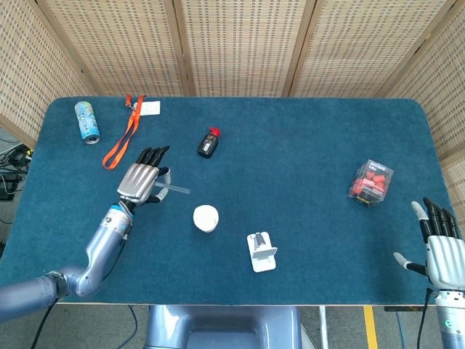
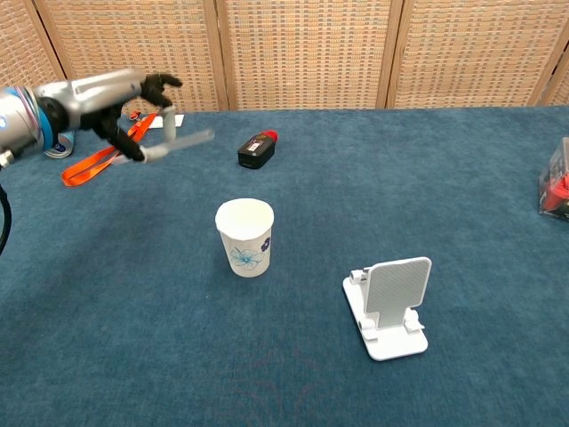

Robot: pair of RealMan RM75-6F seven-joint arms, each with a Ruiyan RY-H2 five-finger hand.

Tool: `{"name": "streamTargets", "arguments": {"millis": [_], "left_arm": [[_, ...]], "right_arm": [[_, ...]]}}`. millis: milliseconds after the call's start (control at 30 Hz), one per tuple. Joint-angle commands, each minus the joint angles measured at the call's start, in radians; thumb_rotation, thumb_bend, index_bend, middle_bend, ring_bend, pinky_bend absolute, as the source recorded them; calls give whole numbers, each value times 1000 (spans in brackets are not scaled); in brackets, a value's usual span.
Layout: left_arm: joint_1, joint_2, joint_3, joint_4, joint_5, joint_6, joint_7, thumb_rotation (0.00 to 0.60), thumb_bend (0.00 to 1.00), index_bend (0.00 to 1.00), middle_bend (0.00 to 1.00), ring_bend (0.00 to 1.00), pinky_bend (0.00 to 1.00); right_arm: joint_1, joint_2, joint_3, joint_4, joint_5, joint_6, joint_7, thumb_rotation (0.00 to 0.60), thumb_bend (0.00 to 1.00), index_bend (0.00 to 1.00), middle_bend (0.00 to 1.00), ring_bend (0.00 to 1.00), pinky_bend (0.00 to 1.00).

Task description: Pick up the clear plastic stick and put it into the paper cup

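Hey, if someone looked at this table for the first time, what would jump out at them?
Probably the left hand raised above the table's left side, holding the clear stick off the cloth. Next, the white paper cup standing upright near the middle, with a white phone stand to its right. The right hand sits idle at the table's right corner, fingers spread.

The left hand (image 1: 138, 182) has a silver-grey metal back and black fingers, joined to a smooth bluish-grey arm by a wrist ring with a thin blue band (multicoloured in the chest view). The right hand (image 1: 441, 247) looks alike: pale silver palm plate, black fingers, one whitish thumb.
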Motion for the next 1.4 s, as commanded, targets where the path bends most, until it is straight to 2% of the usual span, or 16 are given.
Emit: {"name": "streamTargets", "arguments": {"millis": [33,333,500,667,800,1000,1400], "left_arm": [[9,89,-73,-166,33,-40,-209,600,448,585,0,0,0],[13,91,-105,-278,81,-123,-527,600,448,594,0,0,0],[14,66,-99,-281,127,-135,-642,600,448,609,0,0,0],[22,-3,-79,-236,185,-107,-759,600,448,613,0,0,0],[21,-55,-46,-159,201,-101,-794,600,448,613,0,0,0],[15,-90,-32,-104,194,-109,-830,600,448,616,0,0,0],[21,-98,-6,-61,214,-97,-856,600,448,624,0,0,0]], "right_arm": [[0,0,0,-1,-1,1,0,600,49,3,0,0,0],[-2,4,3,-2,3,3,7,600,48,3,0,0,0],[-2,5,3,-2,2,4,8,600,48,2,0,0,0],[-3,6,3,-4,-1,7,9,600,48,3,0,0,0],[-6,7,5,-7,5,10,6,600,46,3,0,0,0],[-5,6,7,-8,8,9,4,600,45,2,0,0,0],[-4,1,6,-4,11,3,-5,600,45,3,0,0,0]]}}
